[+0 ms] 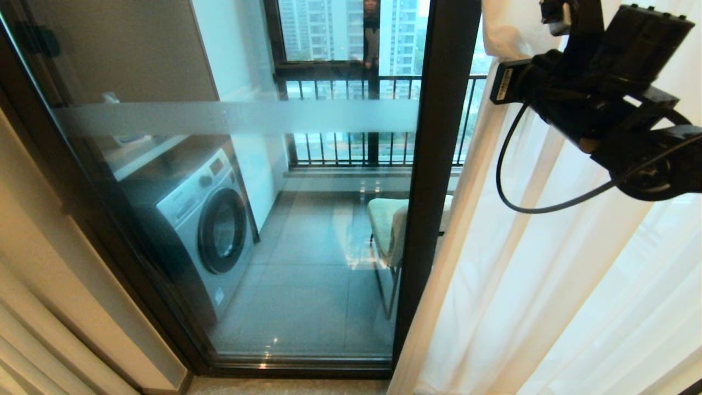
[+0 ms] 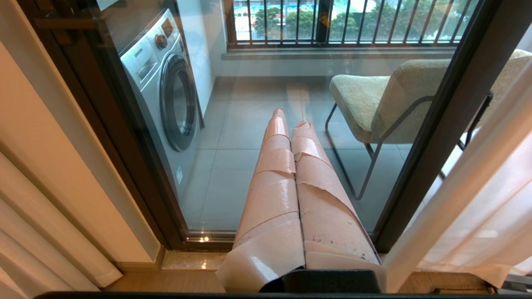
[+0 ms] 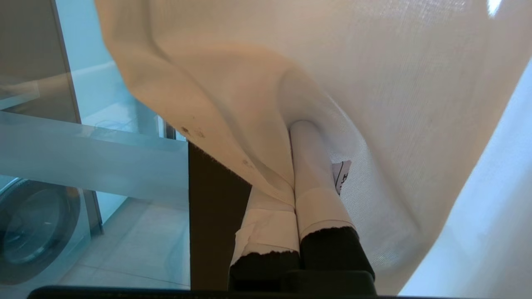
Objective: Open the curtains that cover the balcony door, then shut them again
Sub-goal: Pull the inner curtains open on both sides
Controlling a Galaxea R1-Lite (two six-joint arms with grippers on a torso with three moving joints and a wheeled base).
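Right end effector (image 3: 291, 174) is pinched on the sheer curtain (image 1: 548, 285) at 2 o'clock of the door (image 1: 439, 164) — opening step, I'd guess. Next: drag it toward 3 o'clock, away from the glass. Left end effector (image 2: 291, 124) is parked, pressed together.

Black right arm (image 1: 603, 104) with a looping black cable (image 1: 510, 186); jaws wrapped in peeling pinkish tape (image 2: 291, 195)

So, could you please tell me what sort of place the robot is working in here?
Most likely a high-rise flat, at its balcony door: behind the glass stand a washing machine and a chair, with tower blocks beyond the railing.
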